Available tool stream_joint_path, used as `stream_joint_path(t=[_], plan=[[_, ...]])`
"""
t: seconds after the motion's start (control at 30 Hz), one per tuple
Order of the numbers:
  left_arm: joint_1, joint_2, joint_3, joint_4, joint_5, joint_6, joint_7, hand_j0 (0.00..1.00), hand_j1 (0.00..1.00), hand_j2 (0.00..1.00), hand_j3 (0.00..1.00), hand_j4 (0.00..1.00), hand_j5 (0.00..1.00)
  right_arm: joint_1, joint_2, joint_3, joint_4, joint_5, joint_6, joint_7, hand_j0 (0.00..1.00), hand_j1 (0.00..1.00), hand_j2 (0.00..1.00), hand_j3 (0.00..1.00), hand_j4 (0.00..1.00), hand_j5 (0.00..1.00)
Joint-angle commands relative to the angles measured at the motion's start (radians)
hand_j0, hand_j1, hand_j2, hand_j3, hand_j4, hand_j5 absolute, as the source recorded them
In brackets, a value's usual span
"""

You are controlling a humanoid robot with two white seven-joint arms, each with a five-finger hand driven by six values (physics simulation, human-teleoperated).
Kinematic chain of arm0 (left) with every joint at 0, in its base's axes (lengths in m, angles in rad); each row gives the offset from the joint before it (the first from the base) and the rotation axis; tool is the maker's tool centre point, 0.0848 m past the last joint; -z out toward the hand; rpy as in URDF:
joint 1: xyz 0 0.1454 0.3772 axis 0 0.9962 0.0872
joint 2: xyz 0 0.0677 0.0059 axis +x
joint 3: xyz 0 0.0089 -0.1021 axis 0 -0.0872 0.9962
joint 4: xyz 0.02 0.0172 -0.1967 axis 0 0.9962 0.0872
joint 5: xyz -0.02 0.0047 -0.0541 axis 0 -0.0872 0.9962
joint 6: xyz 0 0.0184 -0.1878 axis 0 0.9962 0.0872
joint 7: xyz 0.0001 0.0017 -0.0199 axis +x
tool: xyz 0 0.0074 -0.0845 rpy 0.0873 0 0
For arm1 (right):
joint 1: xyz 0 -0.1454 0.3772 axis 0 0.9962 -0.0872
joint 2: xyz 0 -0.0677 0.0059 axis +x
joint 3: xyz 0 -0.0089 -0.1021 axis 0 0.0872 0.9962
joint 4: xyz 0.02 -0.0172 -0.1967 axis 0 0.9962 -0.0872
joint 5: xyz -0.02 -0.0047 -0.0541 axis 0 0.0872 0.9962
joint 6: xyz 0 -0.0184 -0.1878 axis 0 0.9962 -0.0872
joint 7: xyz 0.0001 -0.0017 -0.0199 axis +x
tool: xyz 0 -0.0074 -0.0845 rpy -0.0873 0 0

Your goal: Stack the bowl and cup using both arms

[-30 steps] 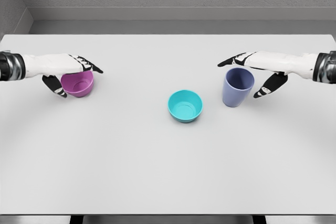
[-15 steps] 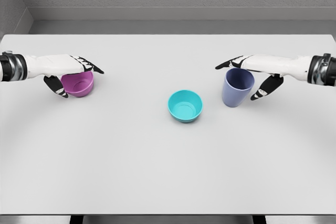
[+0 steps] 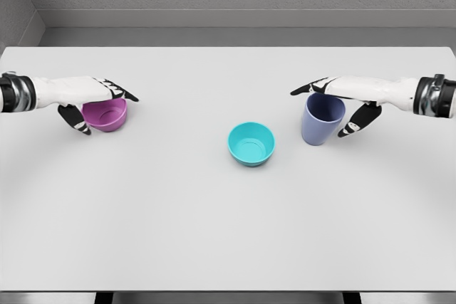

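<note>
A pale grey worktop (image 3: pixel 214 218) runs back to a grey wall. The left hand (image 3: pixel 91 97) reaches in flat over a purple bowl (image 3: pixel 107 114), fingers stretched across its rim and the thumb hanging down at the bowl's outer side; whether it touches the bowl cannot be told, and it grips nothing. The right hand (image 3: pixel 340 99) lies the same way over a blue cup (image 3: pixel 322 119), fingers extended above the mouth, thumb lowered beside the cup's outer wall, loose and not closed on it. Between the two hands, nearer the right one and closer to the robot, a teal bowl (image 3: pixel 251 144) stands upright by itself.
</note>
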Motion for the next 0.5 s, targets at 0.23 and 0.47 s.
stream_joint_path(t=[0.23,0.47], plan=[[-0.002,-0.001,0.0,0.01,-0.006,0.002,0.0,1.0,1.0,1.0,1.0,1.0,1.0,0.0,0.007,-0.001,0.011,0.0,0.001,0.0,1.0,1.0,1.0,1.0,1.0,1.0],[-0.002,-0.001,0.003,0.01,-0.008,0.002,0.0,0.98,0.98,0.98,0.98,0.98,0.98,0.0,0.019,-0.001,0.03,0.004,0.001,0.0,1.0,1.0,1.0,1.0,1.0,1.0]])
